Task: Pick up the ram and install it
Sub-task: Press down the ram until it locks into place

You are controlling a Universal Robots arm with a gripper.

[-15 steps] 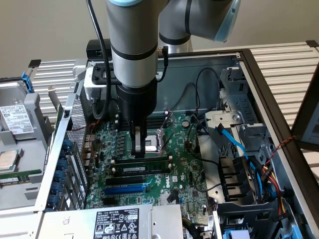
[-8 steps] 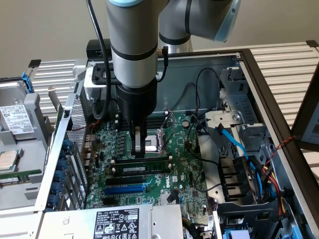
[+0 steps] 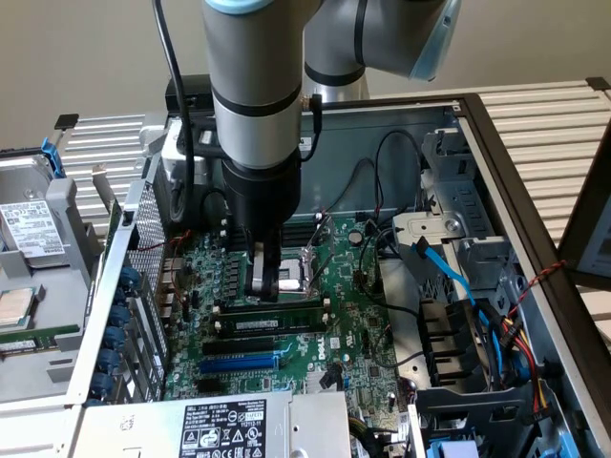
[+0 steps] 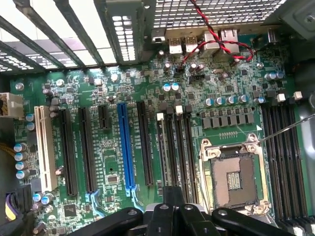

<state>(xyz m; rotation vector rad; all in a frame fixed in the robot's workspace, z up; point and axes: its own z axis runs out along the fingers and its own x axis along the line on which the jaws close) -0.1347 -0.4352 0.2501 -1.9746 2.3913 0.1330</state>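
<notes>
- Gripper (image 3: 263, 286): set low over the motherboard (image 3: 353, 334), fingers close together and closed on nothing, clear of the ram (image 3: 277, 317); the wrist view shows the gripper (image 4: 173, 209) directly above that slot line
- The ram: a long green stick lying along a slot just in front of the CPU socket (image 3: 291, 269), upright on its long edge and, by judgement, at or near seated depth; the wrist view gives it edge-on as a thin dark line (image 4: 162, 152)
- Step in hand, as judged: pressing the stick home. To do it well, keep the stick square to the slot, press straight down, and spread the load evenly so both ends drop together; a tilt would jam one end
- Beside it, toward the nearer edge: black slots and a blue slot (image 3: 239, 363), unoccupied
- Farther off: loose cables (image 3: 396, 181) hang behind the socket, well apart from the gripper, no obstruction noted
</notes>
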